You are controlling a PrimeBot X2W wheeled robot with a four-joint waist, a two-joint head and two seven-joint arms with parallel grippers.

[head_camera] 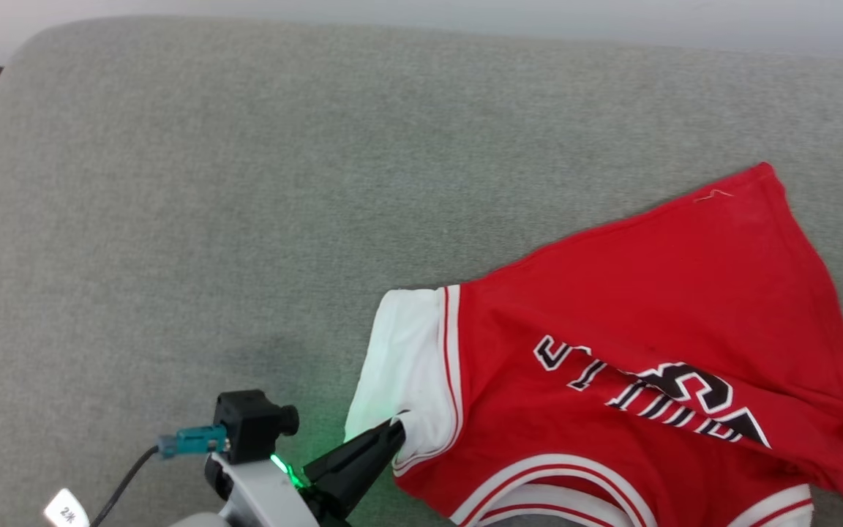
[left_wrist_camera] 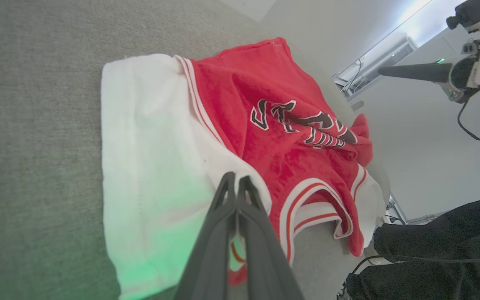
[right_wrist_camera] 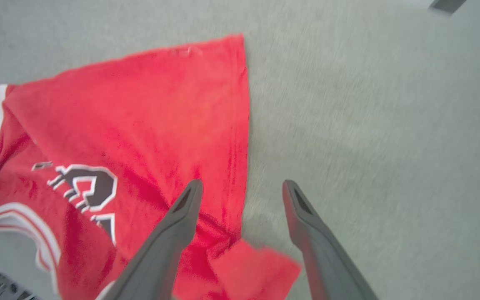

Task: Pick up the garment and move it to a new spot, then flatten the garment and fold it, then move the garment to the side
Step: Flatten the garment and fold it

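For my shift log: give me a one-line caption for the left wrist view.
The left gripper shut on the white panel of the red garment, crumpled on the grey cushion.

A large red sports jersey (left_wrist_camera: pixel 290 166) with a broad white panel, striped trim and black white-outlined lettering lies rumpled on the grey fabric-covered bench (left_wrist_camera: pixel 36 125), its far side reaching the bench's edge. The left gripper (left_wrist_camera: pixel 236 180) has its two dark fingers pressed together, tips pinching a fold of the white panel. Beyond that edge the right gripper (left_wrist_camera: pixel 386 71) hangs clear of the cloth.
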